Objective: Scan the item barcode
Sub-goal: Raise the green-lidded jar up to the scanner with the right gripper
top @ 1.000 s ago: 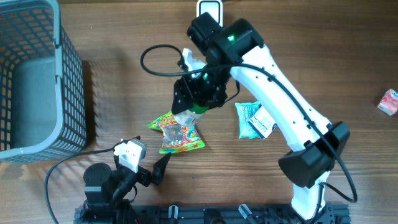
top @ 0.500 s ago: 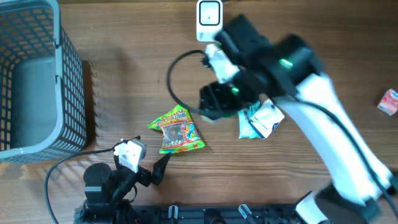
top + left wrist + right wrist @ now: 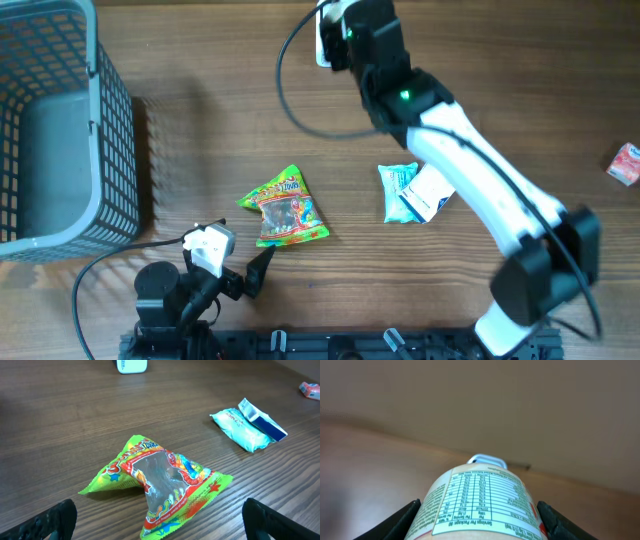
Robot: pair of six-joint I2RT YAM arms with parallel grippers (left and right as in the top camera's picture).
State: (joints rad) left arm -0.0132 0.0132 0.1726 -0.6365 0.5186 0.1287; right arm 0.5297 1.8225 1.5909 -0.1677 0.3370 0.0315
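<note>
One labelled container (image 3: 480, 505), round-bodied and printed with a nutrition table, is sitting between the two dark fingers of the right gripper (image 3: 480, 524). The jaws are standing partly apart and pressing on the container's sides, so it is being held off the table (image 3: 200, 140) at the far edge, up by the top of the overhead view. Whether a barcode is facing outward cannot be told from these views.

The white scanner (image 3: 487, 461) is showing just beyond the container in the right wrist view, and the printed label is facing the wrist camera. From overhead the right arm is reaching across the table and covering most of the scanner.

Nearer the robot, a green and red candy bag (image 3: 157, 480) is lying flat on the wood. The left gripper (image 3: 161, 521) is resting low just in front of the bag, its jaws spread wide and gripping nothing.

A teal packet (image 3: 242, 427) is lying to the right of the candy bag, well apart from it. A small pink item (image 3: 310, 389) is sitting near the right edge, and a grey mesh basket (image 3: 110, 120) is occupying the left side.
</note>
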